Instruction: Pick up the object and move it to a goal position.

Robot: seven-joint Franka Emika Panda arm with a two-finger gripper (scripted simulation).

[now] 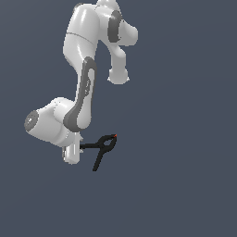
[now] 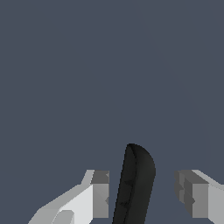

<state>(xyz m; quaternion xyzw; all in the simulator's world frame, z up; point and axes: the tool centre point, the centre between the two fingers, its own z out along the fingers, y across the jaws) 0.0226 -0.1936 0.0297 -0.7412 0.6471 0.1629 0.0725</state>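
Note:
The object is a small black spring clamp (image 1: 104,146) with a tiny red-orange tip (image 1: 115,135) at its looped jaw and two splayed handles. One handle points toward my gripper (image 1: 77,150); the other slants down. In the wrist view the rounded end of a black handle (image 2: 135,183) stands between my two grey fingertips (image 2: 100,192), with a gap on each side. My gripper (image 2: 142,194) is open and straddles that handle without touching it.
The white arm (image 1: 83,83) folds above the clamp in the exterior view. The ground around is a plain dark blue-grey surface (image 1: 185,185). No goal marker shows.

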